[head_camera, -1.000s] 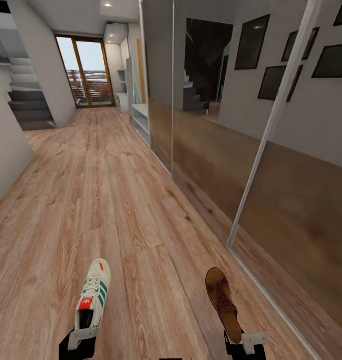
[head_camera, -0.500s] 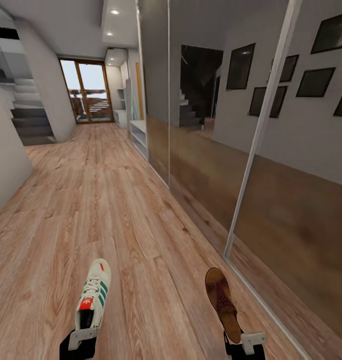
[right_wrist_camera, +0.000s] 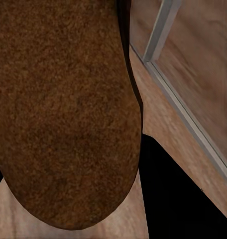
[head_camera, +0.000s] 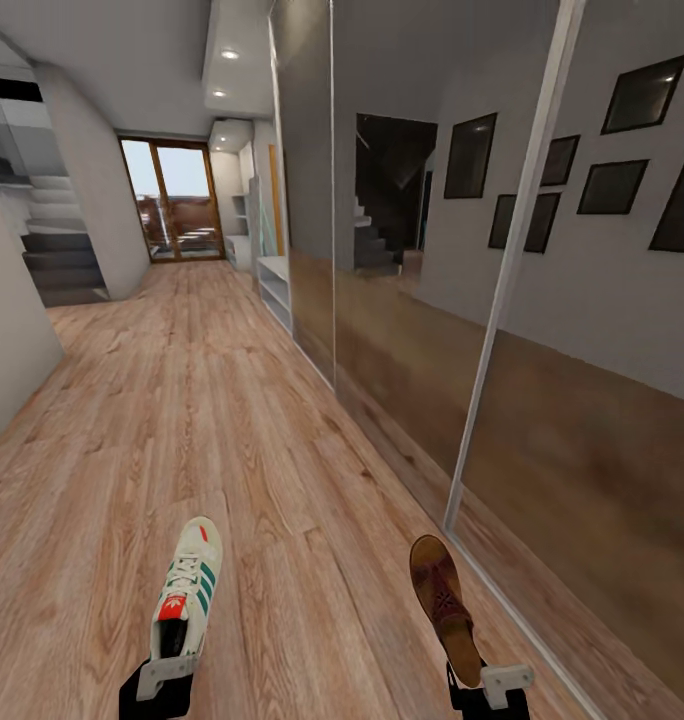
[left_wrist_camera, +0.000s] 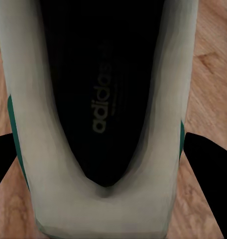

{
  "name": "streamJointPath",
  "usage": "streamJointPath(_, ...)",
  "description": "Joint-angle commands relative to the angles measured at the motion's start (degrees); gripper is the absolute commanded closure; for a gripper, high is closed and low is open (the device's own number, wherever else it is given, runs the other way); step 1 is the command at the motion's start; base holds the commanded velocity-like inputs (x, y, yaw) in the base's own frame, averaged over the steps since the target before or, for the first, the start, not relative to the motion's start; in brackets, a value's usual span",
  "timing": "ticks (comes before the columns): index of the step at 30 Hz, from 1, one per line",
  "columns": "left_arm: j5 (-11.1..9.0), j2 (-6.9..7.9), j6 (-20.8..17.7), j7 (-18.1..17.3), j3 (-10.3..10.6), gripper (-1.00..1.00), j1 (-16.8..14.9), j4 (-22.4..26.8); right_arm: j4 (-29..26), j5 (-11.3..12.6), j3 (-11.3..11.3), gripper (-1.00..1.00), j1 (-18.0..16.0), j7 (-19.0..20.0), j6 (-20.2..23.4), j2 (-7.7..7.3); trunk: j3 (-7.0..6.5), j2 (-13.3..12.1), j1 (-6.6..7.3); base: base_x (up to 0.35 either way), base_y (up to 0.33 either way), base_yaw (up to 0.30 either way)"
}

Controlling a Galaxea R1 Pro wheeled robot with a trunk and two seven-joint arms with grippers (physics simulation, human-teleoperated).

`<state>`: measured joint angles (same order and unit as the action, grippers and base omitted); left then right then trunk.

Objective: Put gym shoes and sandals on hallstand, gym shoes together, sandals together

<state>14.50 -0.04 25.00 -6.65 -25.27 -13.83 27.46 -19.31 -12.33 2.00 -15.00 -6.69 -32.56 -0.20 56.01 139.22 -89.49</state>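
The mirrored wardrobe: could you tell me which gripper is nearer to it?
Right. The right gripper, holding the sandal, is beside the mirrored wardrobe; the left gripper, holding the sneaker, is farther out.

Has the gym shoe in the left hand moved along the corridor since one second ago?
No. The gym shoe stays put in the left hand, and the hallstand and mirrored wardrobe look no closer: it hasn't travelled forward.

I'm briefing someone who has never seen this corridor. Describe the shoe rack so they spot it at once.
Follow the mirrored wardrobe along the corridor's right wall toward the glazed door at the far end. Just past the wardrobe's far edge stands the hallstand, a low, light grey unit with open shelf levels. Unlike the tall reflective wardrobe panels, it is short, matte and open-fronted.
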Motion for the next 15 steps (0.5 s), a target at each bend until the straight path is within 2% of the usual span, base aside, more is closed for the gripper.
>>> streamJointPath(1,0.44,-0.05,0.22,-0.38,-0.48,1.00,-0.05,-0.04,0.06,-0.41,0.20,1.00,-0.03,-0.16,-0.13,0.05,-0.15,-0.40,0.24,0.000,0.000,-0.007)
streamJointPath(9,0.42,-0.05,0.22,-0.38,-0.48,1.00,-0.05,-0.04,0.06,-0.41,0.20,1.00,-0.03,-0.19,-0.13,0.23,-1.61,-3.60,1.99,0.000,0.000,0.005)
streamJointPath(15,0.43,-0.05,0.22,-0.38,-0.48,1.00,-0.05,-0.04,0.06,-0.41,0.20,1.00,-0.03,-0.24,-0.13,0.28,-2.69,-6.01,3.31,0.000,0.000,0.196)
